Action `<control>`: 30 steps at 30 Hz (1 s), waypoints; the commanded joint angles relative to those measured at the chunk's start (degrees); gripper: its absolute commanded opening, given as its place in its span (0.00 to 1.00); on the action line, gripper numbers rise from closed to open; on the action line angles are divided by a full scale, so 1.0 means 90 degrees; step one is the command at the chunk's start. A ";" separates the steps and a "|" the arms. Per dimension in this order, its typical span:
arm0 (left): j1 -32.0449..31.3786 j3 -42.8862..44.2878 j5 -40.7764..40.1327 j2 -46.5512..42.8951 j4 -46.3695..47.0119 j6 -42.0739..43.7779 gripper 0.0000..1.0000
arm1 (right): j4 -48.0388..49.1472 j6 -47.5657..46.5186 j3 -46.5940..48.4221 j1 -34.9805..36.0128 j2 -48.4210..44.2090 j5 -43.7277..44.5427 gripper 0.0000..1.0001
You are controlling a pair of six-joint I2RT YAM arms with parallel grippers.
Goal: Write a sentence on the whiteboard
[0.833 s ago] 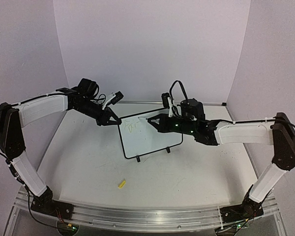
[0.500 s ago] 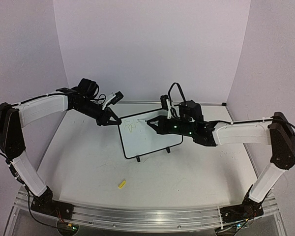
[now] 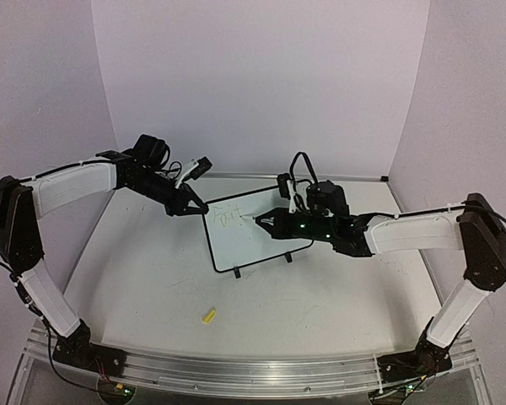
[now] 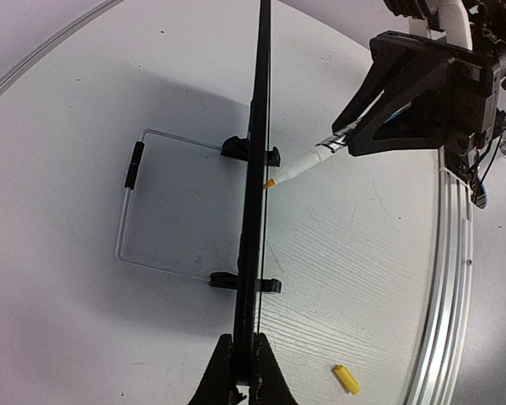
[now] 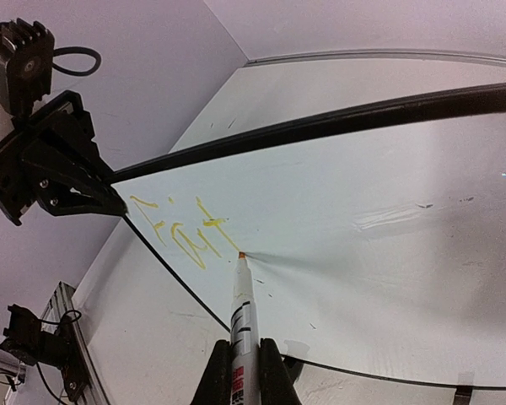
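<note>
The table (image 3: pixel 152 278) is bare white, walled at the back and sides. The whiteboard (image 3: pixel 249 245) stands on it just past centre toward 12 o'clock, upright on its two clip feet (image 4: pixel 250 152). Your left gripper (image 3: pixel 196 206) is clamped tight on the board's corner at 10 o'clock, most likely to brace it so pen pressure does not tip or slide it. Your right gripper (image 3: pixel 272 223) comes in from 3 o'clock, its claw closed on the marker (image 5: pixel 240 312), held low and at a slant to the board face. The orange tip sits at the surface, apparently touching, just right of the sentence (image 5: pixel 181 232). So far that is only a few yellow letters in the upper left part, so most of the writing looks undone. A small yellow cap (image 3: pixel 208 316) lies at 7 o'clock from the board, well apart and out of the way. Nothing blocks the blank area to the right. The main risk is the right wrist crowding the board edge as the line runs toward 3 o'clock.
</note>
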 commanded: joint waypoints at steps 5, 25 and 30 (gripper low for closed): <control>-0.0166 -0.0058 -0.0269 0.0073 -0.0549 0.0136 0.00 | 0.0097 -0.0002 -0.0018 -0.0027 -0.0270 0.0377 0.00; -0.0176 -0.0059 -0.0284 0.0072 -0.0550 0.0131 0.00 | 0.0117 -0.0194 0.0255 -0.0022 -0.0523 0.0316 0.00; -0.0176 -0.0067 -0.0284 0.0071 -0.0549 0.0130 0.00 | 0.0117 -0.0202 0.0341 -0.0020 -0.0415 0.0314 0.00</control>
